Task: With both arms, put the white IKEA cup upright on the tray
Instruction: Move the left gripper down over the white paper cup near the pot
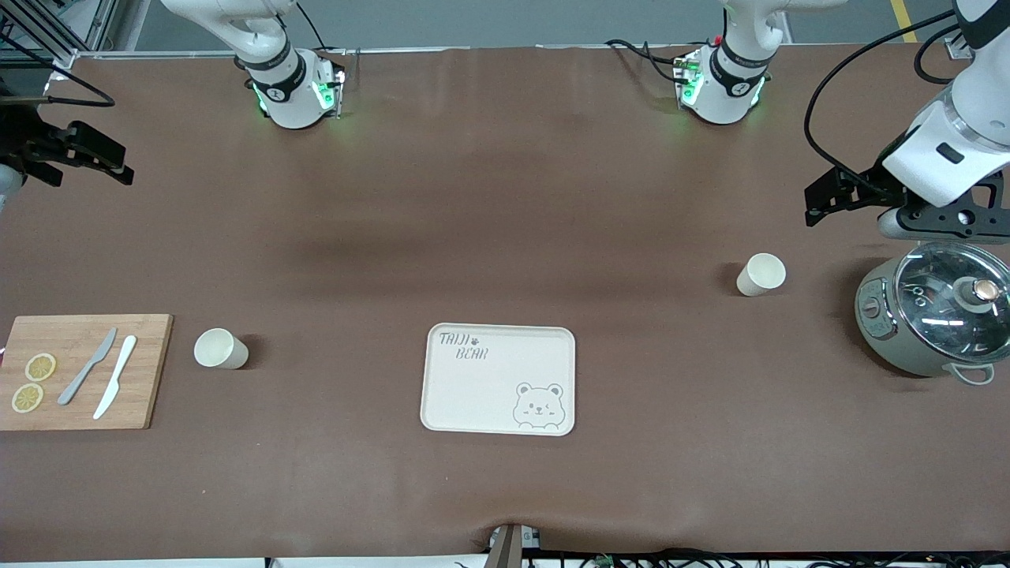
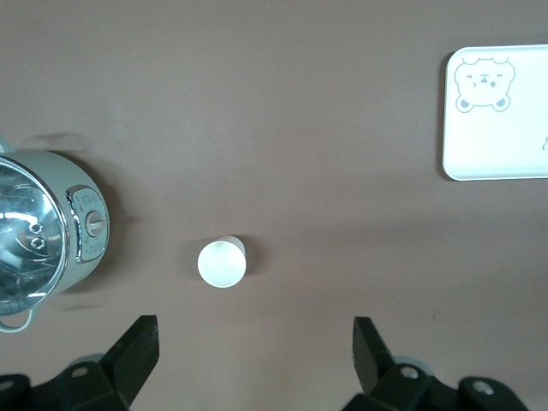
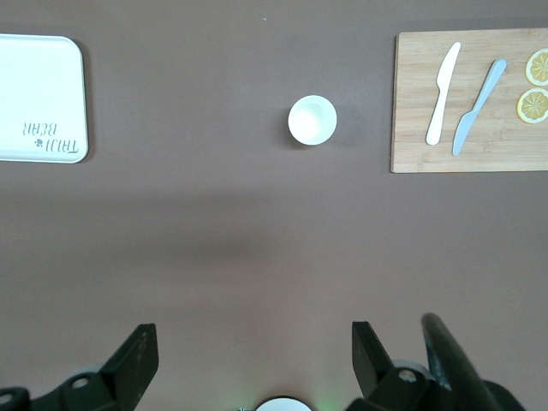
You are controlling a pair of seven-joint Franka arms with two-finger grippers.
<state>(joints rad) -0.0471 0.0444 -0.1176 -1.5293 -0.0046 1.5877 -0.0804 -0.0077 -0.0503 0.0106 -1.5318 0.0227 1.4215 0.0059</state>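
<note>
Two white cups stand upright on the brown table, neither on the tray (image 1: 499, 379) yet, so I judge the job is at its very start: nothing is gripped and the approach has not begun. One cup (image 1: 220, 349) sits between the cutting board (image 1: 83, 371) and the tray, toward the right arm's end of the table. The other cup (image 1: 761, 274) sits beside the cooking pot (image 1: 935, 319) toward the left arm's end, a little farther from the front camera than the tray. The tray lies in the middle, bare, with its bear drawing at the corner nearest the front camera.

My left gripper (image 1: 828, 196) hangs in the air over the table close to the pot, fingers (image 2: 137, 347) spread wide with nothing between them; its wrist view looks straight down on the cup beside the pot. My right gripper (image 1: 87, 154) hangs at the right arm's end of the table, fingers (image 3: 137, 351) likewise apart and empty, with the cup by the board in its wrist view.

Next, I think each arm has to come down over its own cup, straddle the rim or wall with open fingers, then close gently. The cups look light and smooth, so an off-centre squeeze could tip one over. The knives (image 1: 102, 375) and lemon slices (image 1: 33, 383) on the board should stay out of the way.
</note>
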